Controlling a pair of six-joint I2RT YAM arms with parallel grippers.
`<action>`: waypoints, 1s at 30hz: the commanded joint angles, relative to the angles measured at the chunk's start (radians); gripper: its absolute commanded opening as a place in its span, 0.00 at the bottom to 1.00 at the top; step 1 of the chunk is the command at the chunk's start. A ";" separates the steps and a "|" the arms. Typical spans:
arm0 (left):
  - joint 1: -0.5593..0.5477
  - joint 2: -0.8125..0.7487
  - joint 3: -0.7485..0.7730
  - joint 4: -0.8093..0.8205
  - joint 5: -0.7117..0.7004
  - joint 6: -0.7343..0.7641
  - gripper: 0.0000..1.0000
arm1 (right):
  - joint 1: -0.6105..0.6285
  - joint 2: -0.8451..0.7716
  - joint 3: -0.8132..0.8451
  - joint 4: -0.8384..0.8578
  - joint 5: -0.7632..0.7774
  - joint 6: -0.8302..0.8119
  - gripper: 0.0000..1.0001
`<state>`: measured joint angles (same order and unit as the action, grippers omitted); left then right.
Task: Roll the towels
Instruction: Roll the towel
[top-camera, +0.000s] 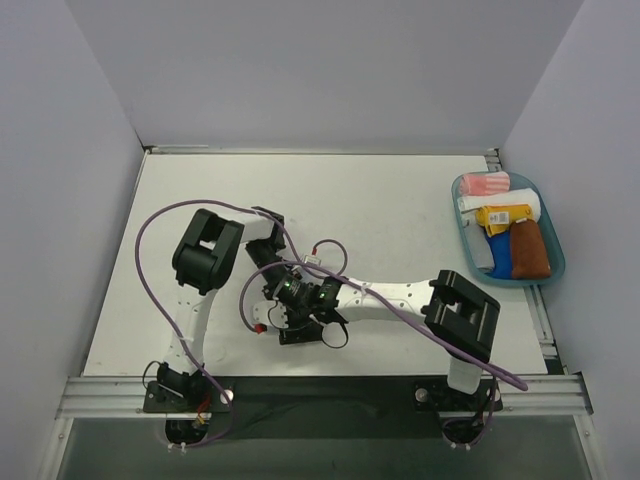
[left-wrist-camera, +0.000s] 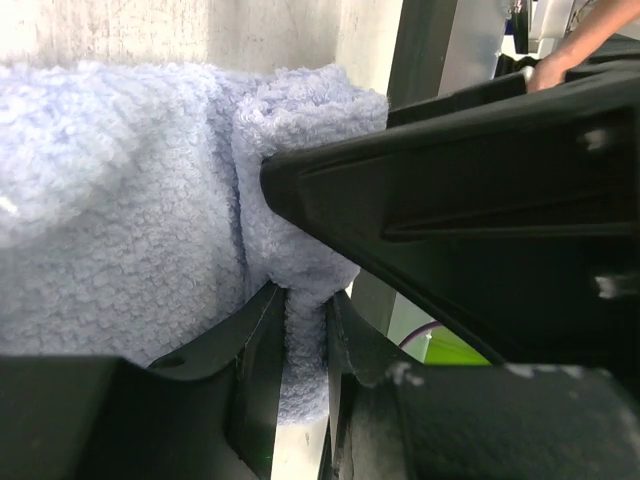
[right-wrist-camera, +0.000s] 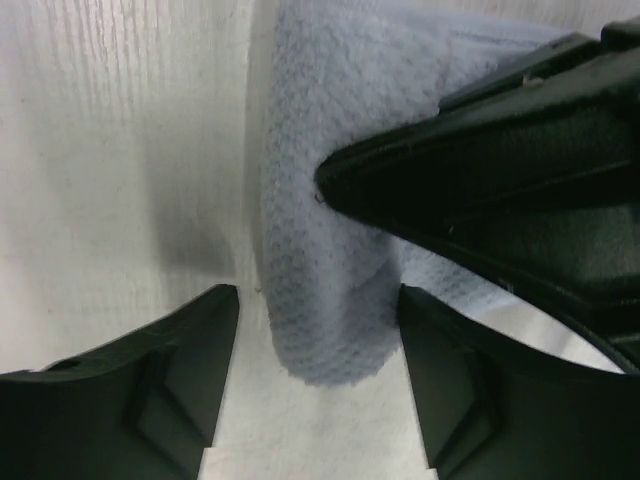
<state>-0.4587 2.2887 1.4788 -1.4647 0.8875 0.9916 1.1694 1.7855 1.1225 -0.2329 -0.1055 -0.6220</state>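
White table (top-camera: 400, 200), wood-grain finish. The teal tray (top-camera: 556, 262) at the far right holds the rust-brown towel (top-camera: 529, 250) among other cloths (the label on the yellow cloth (top-camera: 503, 215) is too small to read). The light-blue towel (left-wrist-camera: 120, 200) lies at the near middle, under both claws. The left gripper (left-wrist-camera: 302, 300) pinches a fold of it, jaws narrow. The right gripper (right-wrist-camera: 315, 295) stands wide, straddling the towel's end, whose long axis runs straight out between its jaws. Both arms are equally near.

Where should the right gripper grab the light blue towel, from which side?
Grip the light blue towel at its rounded end, from above: it lies between the open fingers of the right gripper, narrow enough to straddle; the left gripper pinches another fold.
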 joint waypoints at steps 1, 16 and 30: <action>0.012 0.046 0.020 0.136 -0.105 0.085 0.23 | -0.001 0.021 0.017 0.063 -0.049 -0.021 0.57; 0.212 -0.222 -0.026 0.158 -0.015 0.047 0.50 | -0.140 0.196 0.141 -0.290 -0.519 0.008 0.00; 0.600 -0.918 -0.326 0.253 0.007 0.107 0.64 | -0.277 0.475 0.365 -0.589 -0.868 0.016 0.00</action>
<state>0.1375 1.5620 1.2297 -1.2675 0.8898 1.0370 0.9028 2.1479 1.4910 -0.6228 -0.9272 -0.6216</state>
